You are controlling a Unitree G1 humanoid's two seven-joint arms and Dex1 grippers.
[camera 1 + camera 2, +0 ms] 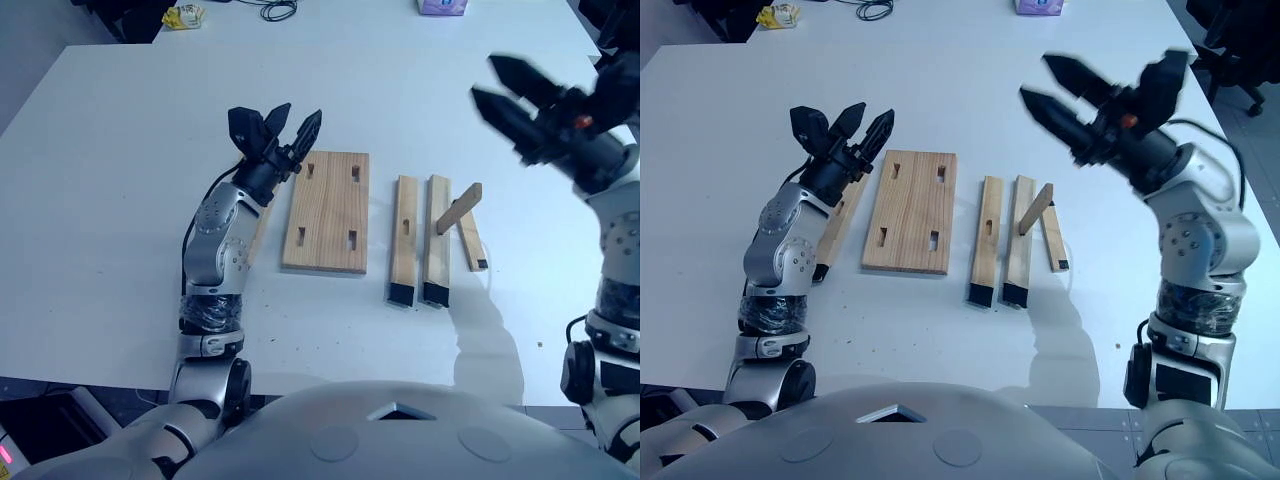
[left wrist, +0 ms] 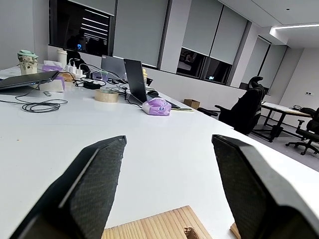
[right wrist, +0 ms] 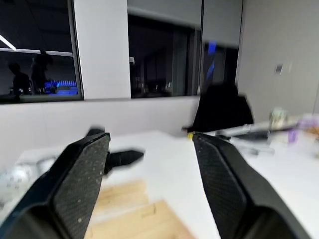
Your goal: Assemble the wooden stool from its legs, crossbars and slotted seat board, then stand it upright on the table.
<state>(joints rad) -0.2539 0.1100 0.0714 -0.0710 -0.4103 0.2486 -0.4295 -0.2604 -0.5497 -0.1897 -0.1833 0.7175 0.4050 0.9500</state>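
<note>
The left pincer [image 1: 298, 115] is wide open and holds nothing. It hangs over the surface [image 1: 120, 200], just beside the far left corner of the seat board [image 1: 327, 211], which lies flat. The right pincer [image 1: 487, 80] is also spread open and empty, lifted high, to the right of two legs [image 1: 403, 240] lying side by side. A crossbar [image 1: 459, 207] stands tilted near them.

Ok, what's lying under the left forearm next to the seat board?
A wooden leg with a black tip, flat on the table. The left forearm covers one edge, so its slots cannot be seen.
</note>
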